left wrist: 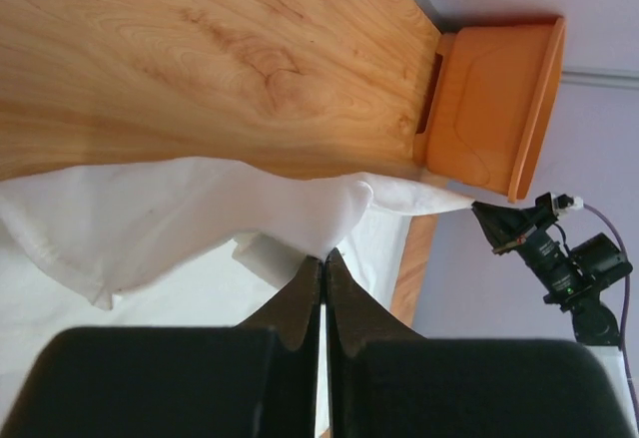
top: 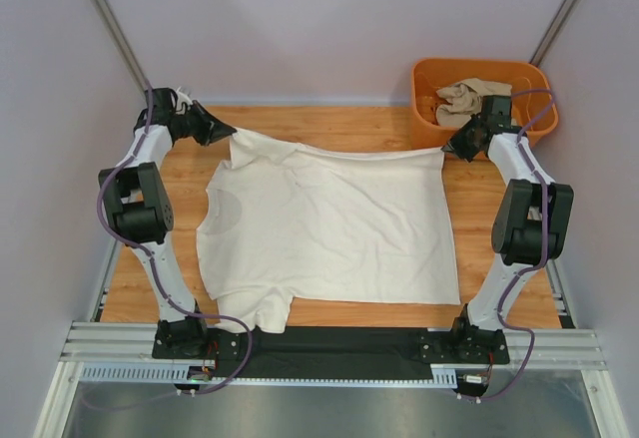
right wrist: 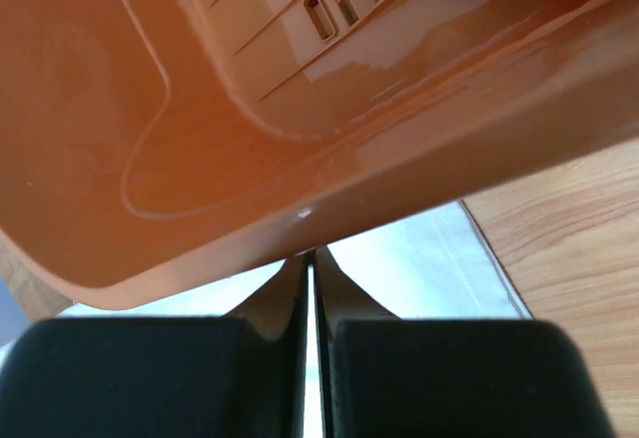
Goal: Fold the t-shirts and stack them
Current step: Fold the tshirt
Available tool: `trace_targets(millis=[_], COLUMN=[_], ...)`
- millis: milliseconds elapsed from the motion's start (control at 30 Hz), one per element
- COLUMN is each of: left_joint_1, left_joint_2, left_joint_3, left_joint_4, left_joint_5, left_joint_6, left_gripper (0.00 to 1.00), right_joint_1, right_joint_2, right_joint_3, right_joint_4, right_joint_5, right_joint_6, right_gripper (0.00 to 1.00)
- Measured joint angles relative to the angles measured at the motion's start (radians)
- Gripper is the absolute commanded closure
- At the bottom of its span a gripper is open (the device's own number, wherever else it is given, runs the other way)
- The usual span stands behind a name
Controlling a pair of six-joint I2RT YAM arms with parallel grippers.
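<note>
A cream-white t-shirt (top: 329, 223) lies spread on the wooden table, its far edge lifted and stretched between my two grippers. My left gripper (top: 222, 131) is shut on the far left corner; in the left wrist view the closed jaws (left wrist: 324, 255) pinch white fabric (left wrist: 150, 219). My right gripper (top: 454, 147) is shut on the far right corner, right beside the orange tub; in its wrist view the closed tips (right wrist: 312, 253) sit just under the tub wall, with white cloth (right wrist: 419, 258) below. A sandy beige t-shirt (top: 469, 96) lies crumpled in the tub.
The orange plastic tub (top: 429, 84) stands at the far right corner of the table (top: 329, 124), close against my right gripper; it fills the right wrist view (right wrist: 200, 109). Grey walls enclose the far and side edges. A black strip runs along the near edge.
</note>
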Motion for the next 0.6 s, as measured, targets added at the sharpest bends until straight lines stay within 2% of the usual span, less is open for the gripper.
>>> trace_targets(millis=[300,600], left_joint_1=[-0.005,-0.007], left_joint_2=[0.001,-0.071], left_joint_3=[-0.015,-0.063], left_joint_4=[-0.05,-0.242], left_joint_5=[0.04,0.041], left_joint_6=[0.006,0.127], left_gripper=[1.0,1.0], right_joint_1=[0.0,-0.02], right_joint_2=[-0.001,-0.011], right_joint_3=[0.0,-0.002], right_joint_4=[-0.016,-0.051], right_joint_5=[0.021,0.045], right_joint_6=[-0.068,-0.136], right_gripper=[1.0,1.0])
